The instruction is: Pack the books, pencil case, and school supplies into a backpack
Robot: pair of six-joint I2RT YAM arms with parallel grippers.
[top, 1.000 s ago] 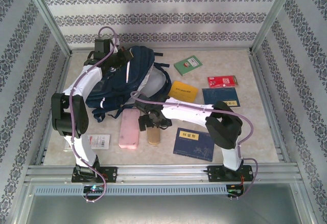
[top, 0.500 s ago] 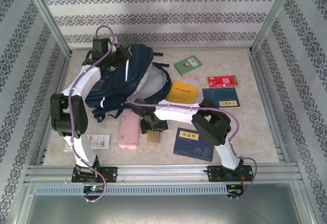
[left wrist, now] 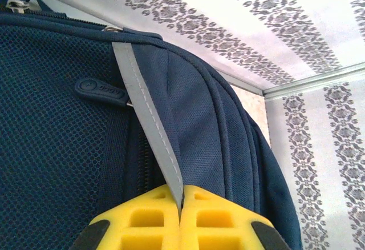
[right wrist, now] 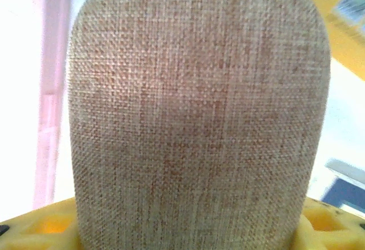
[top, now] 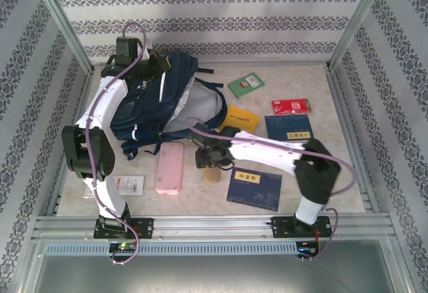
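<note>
Woven tan pencil case (right wrist: 194, 113): mid-tabletop, toward the near edge, near a pink case (top: 169, 167). The right tool (top: 208, 162) pinches it across its width. The backpack (top: 175, 89) lies toward the far left corner. The left tool (left wrist: 180, 218), pressed together, pinches its grey stripe (left wrist: 145, 119). Step in hand, as judged: picking up the pencil case. The next move calls for a firm lift and carry to the backpack's opening.

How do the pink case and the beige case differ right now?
The pink case is plain pink; the beige case is woven tan fabric. The pink case lies free on the table; the beige case sits between the right gripper's fingers. The pink case lies left of the beige case. Both have rounded ends.
</note>
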